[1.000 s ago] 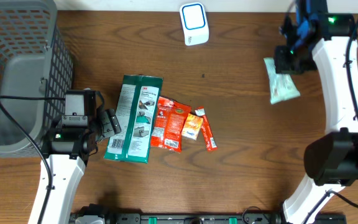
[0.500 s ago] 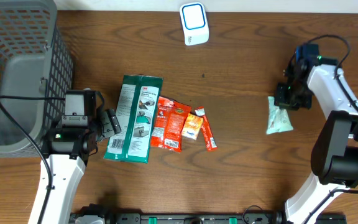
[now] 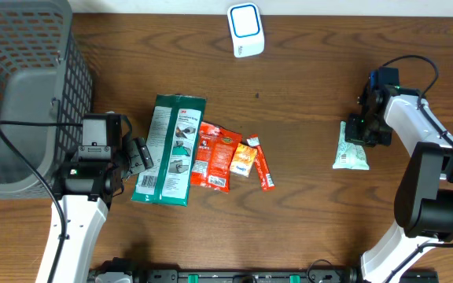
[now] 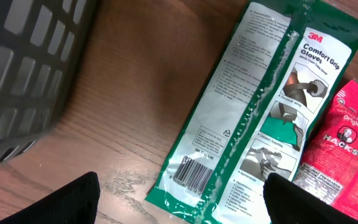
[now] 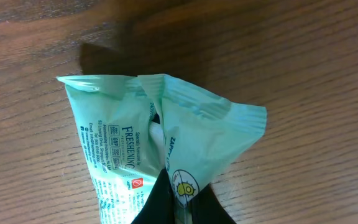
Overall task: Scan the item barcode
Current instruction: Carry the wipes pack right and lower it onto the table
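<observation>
The right gripper clamps the packet low near the surface's right edge, well apart from the scanner. The left gripper gapes beside the gloves. No scan looks underway.

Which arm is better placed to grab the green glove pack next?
Left, most likely. The left claw is open and right beside the green glove pack, while the right claw is shut on a pale green packet, well away from it.
</observation>
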`<state>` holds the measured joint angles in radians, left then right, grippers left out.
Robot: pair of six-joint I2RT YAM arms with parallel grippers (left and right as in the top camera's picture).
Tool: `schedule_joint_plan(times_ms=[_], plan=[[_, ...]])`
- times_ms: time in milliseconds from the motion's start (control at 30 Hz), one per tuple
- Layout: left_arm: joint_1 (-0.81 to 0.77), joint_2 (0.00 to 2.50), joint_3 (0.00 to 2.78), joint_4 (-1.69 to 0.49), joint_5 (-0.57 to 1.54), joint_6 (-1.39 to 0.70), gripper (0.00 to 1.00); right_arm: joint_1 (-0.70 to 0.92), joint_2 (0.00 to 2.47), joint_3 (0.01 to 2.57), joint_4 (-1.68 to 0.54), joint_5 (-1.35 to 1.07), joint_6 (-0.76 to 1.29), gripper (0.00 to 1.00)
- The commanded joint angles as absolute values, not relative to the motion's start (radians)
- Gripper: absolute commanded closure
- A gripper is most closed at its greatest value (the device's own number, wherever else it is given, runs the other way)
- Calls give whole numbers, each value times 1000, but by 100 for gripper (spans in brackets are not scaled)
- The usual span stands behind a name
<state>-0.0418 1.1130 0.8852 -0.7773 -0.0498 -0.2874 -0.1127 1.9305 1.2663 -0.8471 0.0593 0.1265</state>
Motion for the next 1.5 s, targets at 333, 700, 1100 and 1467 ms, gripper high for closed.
schedule_joint_plan(times_ms=[333, 700, 1100, 1467], plan=[[-38, 1117, 900, -776, -44, -286, 15, -118, 1962, 1221, -841, 161, 168, 34], [-39, 1117, 900, -776, -44, -286, 15, -119, 1962, 1224, -833, 195, 166, 8], [-39, 1117, 900, -776, -44, -286, 15, -107, 1925, 1420, -1043, -82, 128, 15], [-38, 1117, 900, -773, -44, -286, 15, -36, 1925, 1356, -1011, -174, 126, 31]])
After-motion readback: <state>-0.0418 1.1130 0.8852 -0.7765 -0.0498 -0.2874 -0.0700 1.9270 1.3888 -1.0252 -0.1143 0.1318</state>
